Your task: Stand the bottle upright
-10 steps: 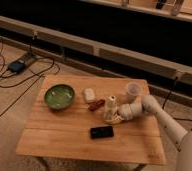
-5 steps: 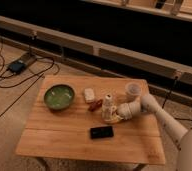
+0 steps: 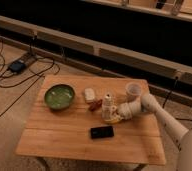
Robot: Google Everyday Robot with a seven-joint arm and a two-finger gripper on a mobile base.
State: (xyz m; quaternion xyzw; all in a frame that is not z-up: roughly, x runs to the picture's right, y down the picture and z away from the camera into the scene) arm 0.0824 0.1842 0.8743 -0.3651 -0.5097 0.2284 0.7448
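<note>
The bottle (image 3: 108, 104), slim and white with a white cap and a dark-marked label, stands about upright near the middle of the wooden table (image 3: 64, 140). My gripper (image 3: 116, 113) reaches in from the right on the white arm (image 3: 159, 116). It sits right against the bottle's lower right side. A yellow finger of the gripper shows at the bottle's base.
A green bowl (image 3: 59, 96) sits at the left. A small white block (image 3: 89, 94) and a reddish item (image 3: 95, 105) lie left of the bottle. A translucent cup (image 3: 133, 90) stands behind the gripper. A black phone (image 3: 102, 132) lies in front. Cables cover the floor at left.
The gripper, closed before, is now opening; the bottle stays upright in the same spot, and the gripper stays against it with only a slight shift of the arm.
</note>
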